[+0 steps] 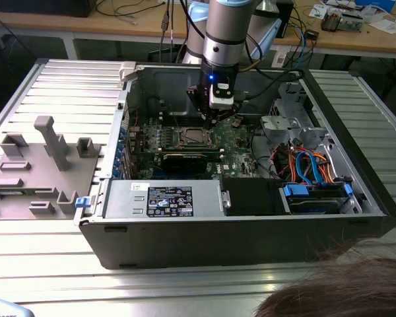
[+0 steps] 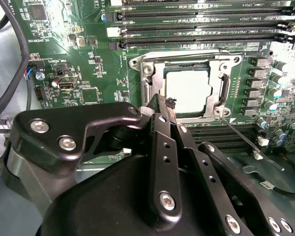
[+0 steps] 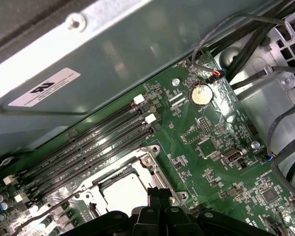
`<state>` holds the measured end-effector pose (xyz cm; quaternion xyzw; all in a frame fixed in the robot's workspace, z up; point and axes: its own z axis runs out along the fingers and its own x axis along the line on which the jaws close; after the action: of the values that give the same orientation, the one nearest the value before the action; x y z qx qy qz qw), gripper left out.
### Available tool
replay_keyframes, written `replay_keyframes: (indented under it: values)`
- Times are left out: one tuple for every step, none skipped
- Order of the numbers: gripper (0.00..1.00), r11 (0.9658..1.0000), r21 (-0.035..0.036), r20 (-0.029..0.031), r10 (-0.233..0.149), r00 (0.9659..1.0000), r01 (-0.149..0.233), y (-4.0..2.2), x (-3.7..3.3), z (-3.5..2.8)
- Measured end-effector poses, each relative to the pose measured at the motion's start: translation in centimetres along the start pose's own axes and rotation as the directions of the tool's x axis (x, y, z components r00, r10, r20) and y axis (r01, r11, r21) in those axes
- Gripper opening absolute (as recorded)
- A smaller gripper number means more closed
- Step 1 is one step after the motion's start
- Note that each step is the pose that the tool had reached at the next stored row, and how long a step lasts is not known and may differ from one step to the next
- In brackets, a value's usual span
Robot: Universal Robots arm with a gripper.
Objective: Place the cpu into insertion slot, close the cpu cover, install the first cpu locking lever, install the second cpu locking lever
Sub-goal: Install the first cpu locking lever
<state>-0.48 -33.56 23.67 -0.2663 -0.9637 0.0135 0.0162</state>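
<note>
The cpu (image 2: 189,91) lies silver-topped in the insertion slot (image 1: 191,137) on the green board. The cpu cover (image 2: 155,81), a metal frame with a cut-out centre, lies flat over it, and the chip shows through the opening. A thin metal lever rod (image 2: 250,142) sticks out from the socket's corner, away from the frame. My gripper (image 2: 162,104) hangs just above the socket's edge, fingers together with nothing between them. In the exterior view my gripper (image 1: 214,119) sits just to the right of the socket. The first wrist view has my gripper (image 3: 160,192) at the cover's corner (image 3: 150,162).
Long memory slots (image 2: 201,24) run beside the socket. A black card (image 1: 183,160) and the power supply (image 1: 162,198) lie nearer the front. Bundled cables (image 1: 310,165) fill the case's right side. A grey fixture (image 1: 46,142) stands at the left, and a person's hair (image 1: 343,290) shows at the lower right.
</note>
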Motion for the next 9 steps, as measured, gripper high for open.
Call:
replay_keyframes:
  values:
    - [0.11, 1.0, 0.0, 0.0, -0.001, 1.0, 0.001, 0.0, 0.0, 0.0]
    - [0.11, 1.0, 0.0, 0.0001, -0.003, 1.0, 0.003, 0.0, 0.0, 0.0]
    - [0.11, 1.0, 0.0001, 0.0001, -0.005, 1.0, 0.005, 0.0, 0.0, 0.0]
    - [0.11, 1.0, 0.0001, 0.0002, -0.007, 1.0, 0.007, 0.0, 0.0, 0.0]
    - [0.11, 1.0, 0.0002, 0.0003, -0.009, 1.0, 0.009, 0.0, 0.0, 0.0]
    - [0.11, 0.9999, 0.0002, 0.0003, -0.01, 0.9999, 0.01, 0.0, 0.0, 0.0]
    - [0.11, 0.9999, 0.0003, 0.0004, -0.012, 0.9999, 0.012, 0.0, 0.0, 0.0]
    - [0.11, 0.9999, 0.0003, 0.0004, -0.013, 0.9999, 0.013, 0.0, 0.0, 0.0]
    - [0.11, 0.9999, 0.0003, 0.0006, -0.017, 0.9999, 0.017, 0.0, 0.0, 0.0]
